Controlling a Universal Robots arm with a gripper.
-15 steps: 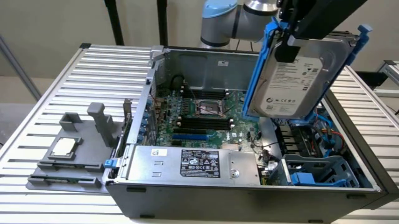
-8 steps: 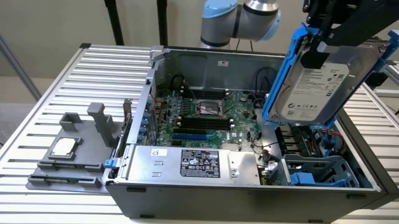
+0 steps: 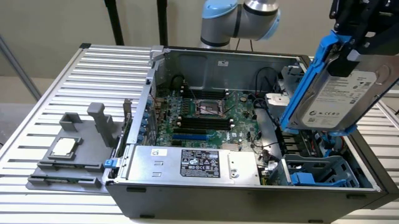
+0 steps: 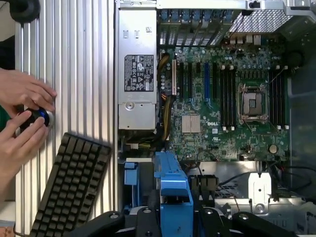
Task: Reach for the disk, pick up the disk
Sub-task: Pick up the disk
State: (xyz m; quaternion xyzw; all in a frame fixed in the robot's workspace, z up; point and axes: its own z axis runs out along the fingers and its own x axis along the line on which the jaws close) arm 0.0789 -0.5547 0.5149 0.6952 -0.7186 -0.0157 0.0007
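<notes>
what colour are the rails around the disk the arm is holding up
Blue rails frame the silver-grey disk; the exterior view shows it best.

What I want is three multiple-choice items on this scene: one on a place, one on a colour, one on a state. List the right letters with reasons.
1. Where is the disk?
A. Flat on the motherboard
B. In the air over the open computer case, at the exterior view's right
C. On the slatted table by the keyboard

2. What colour are the rails framing the disk?
A. Blue
B. Red
C. Yellow

3. What is the claw doing?
A. Open, above the power supply
B. Resting on the keyboard
C. Shut on the disk

Answers:
1 B: the disk hangs tilted above the computer case, touching nothing below.
2 A: the rails along its edges are blue.
3 C: the claw grips the disk's upper end, which is all that carries it.
</notes>
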